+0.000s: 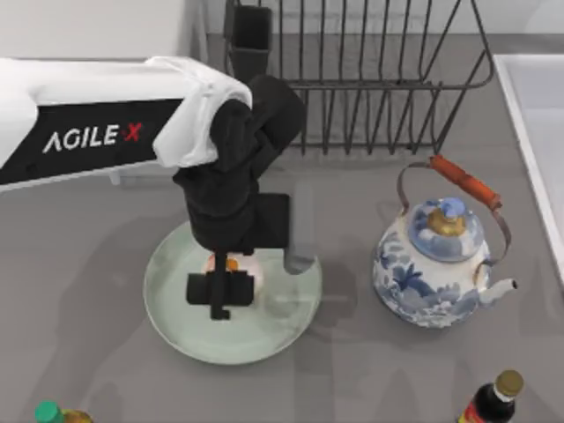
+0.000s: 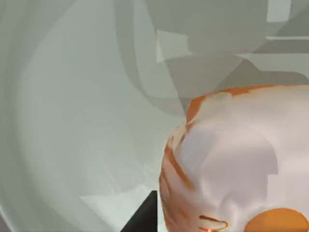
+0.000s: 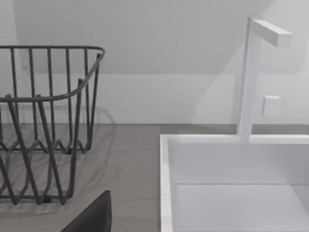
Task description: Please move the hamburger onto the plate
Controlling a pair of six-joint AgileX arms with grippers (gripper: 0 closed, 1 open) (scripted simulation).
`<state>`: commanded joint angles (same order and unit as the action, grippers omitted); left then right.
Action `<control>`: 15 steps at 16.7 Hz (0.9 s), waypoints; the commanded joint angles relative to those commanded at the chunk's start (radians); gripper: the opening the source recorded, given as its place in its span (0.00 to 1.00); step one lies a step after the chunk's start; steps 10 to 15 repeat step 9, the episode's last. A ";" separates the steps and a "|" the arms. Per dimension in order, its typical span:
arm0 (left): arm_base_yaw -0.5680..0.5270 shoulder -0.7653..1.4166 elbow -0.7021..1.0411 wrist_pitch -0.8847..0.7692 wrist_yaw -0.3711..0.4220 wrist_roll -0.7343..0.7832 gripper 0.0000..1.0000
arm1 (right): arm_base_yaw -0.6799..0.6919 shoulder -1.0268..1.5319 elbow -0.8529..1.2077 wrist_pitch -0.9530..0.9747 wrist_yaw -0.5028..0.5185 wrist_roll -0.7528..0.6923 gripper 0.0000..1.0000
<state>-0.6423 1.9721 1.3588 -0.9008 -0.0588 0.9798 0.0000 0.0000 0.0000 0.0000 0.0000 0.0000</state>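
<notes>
My left gripper (image 1: pixel 220 291) hangs over the plate (image 1: pixel 176 319), and the hamburger (image 1: pixel 231 263) is under it, inside the rim. Whether my fingers still clench the bun or have released it, I cannot tell; the arm hides them. The hamburger looks light and soft, perhaps a little slippery, so I would take it gently by its sides. I count one hamburger, one plate, one teapot (image 1: pixel 432 264) to the right of the plate, and one rack (image 1: pixel 352 79) behind it.
</notes>
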 joint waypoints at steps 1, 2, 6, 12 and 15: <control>0.000 0.000 0.000 0.000 0.000 0.000 0.83 | 0.000 0.000 0.000 0.000 0.000 0.000 1.00; 0.000 0.000 0.000 0.000 0.000 0.000 0.90 | 0.000 0.000 0.000 0.000 0.000 0.000 1.00; 0.000 0.000 0.000 0.000 0.000 0.000 1.00 | 0.000 0.000 0.000 0.000 0.000 0.000 1.00; 0.000 0.000 0.000 0.000 0.000 0.000 1.00 | 0.000 0.000 0.000 0.000 0.000 0.000 1.00; 0.000 0.000 0.000 0.000 0.000 0.000 1.00 | 0.000 0.000 0.000 0.000 0.000 0.000 1.00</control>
